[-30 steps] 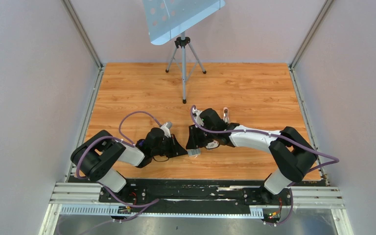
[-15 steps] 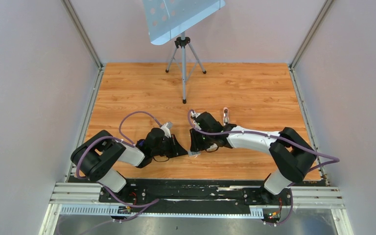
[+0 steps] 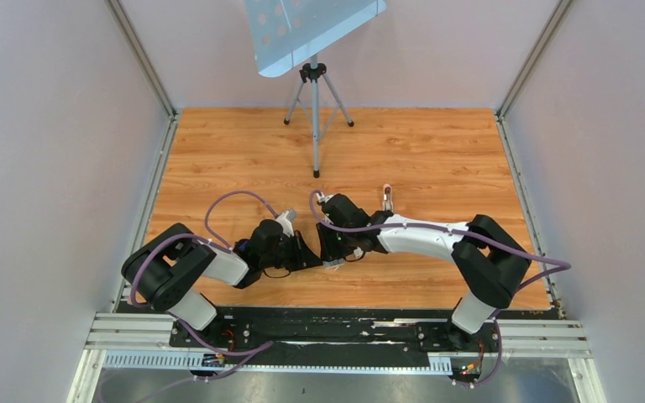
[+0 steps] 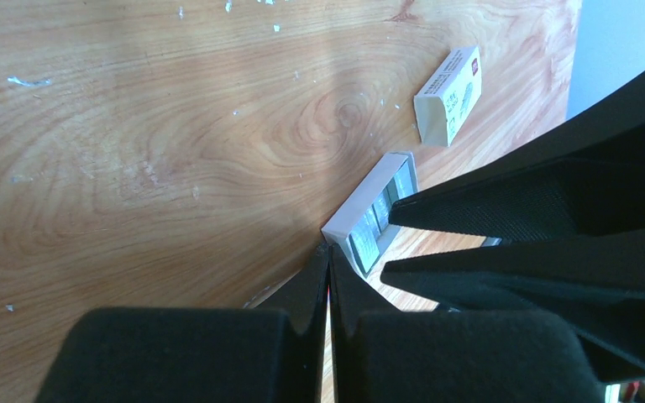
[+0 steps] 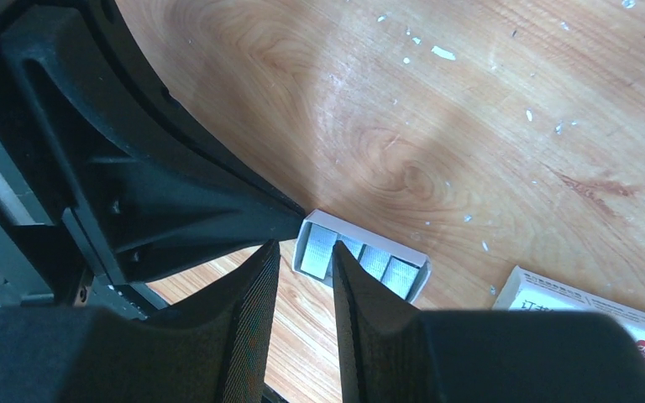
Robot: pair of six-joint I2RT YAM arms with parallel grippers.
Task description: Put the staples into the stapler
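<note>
An open white tray (image 5: 361, 256) holding several grey staples strips (image 5: 317, 249) lies on the wooden table, and it also shows in the left wrist view as the tray (image 4: 374, 214). My left gripper (image 4: 328, 248) is shut and empty, with its tip against the tray's end. My right gripper (image 5: 302, 248) is open. One of its fingertips (image 5: 337, 252) is over the first strips, the other just beyond the tray's end. Seen from above, both the left gripper (image 3: 317, 261) and the right gripper (image 3: 330, 254) meet at the tray (image 3: 332, 264). The small pink stapler (image 3: 387, 198) lies apart, behind the right arm.
The white printed staple box sleeve (image 4: 449, 84) lies just beyond the tray and shows again as the sleeve (image 5: 588, 323) in the right wrist view. A tripod music stand (image 3: 315, 109) stands at the back centre. Metal rails (image 3: 151, 185) border the table's sides.
My right gripper has turned a little and come down slightly, staying over the tray's end. The left arm and the tray have stayed put.
</note>
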